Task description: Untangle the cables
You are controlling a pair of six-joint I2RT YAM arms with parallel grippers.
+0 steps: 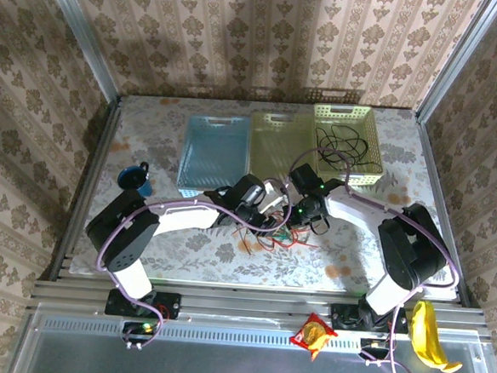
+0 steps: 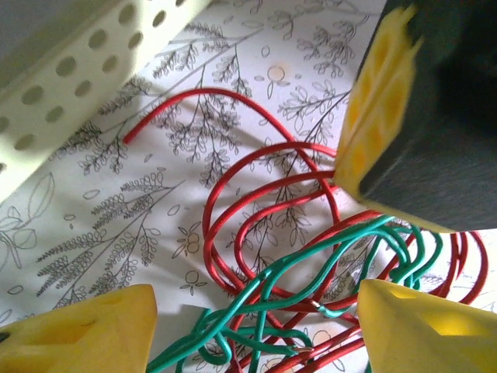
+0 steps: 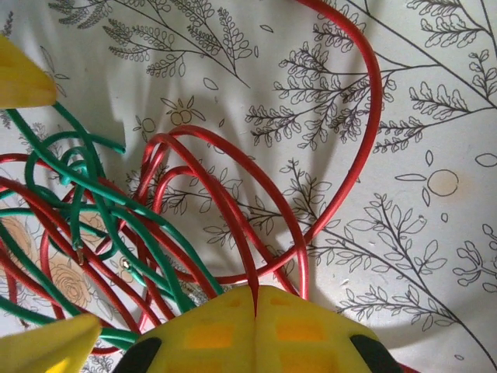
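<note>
A black cable (image 1: pixel 338 144) is laid in the far basket (image 1: pixel 376 144); the red cable (image 3: pixel 233 179), pinched by the right gripper (image 3: pixel 256 311), is left tangled with the green cable (image 3: pixel 93 186) beneath the wide-spread left gripper (image 2: pixel 256 330).

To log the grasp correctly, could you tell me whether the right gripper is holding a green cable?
No, the right gripper is shut on a red cable; the green cable lies beside it.

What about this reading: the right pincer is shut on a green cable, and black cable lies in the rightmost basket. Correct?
Not quite. The right wrist view shows the right pincer shut on a red cable, not a green one. The rest holds: black cable lies in the rightmost basket.
</note>
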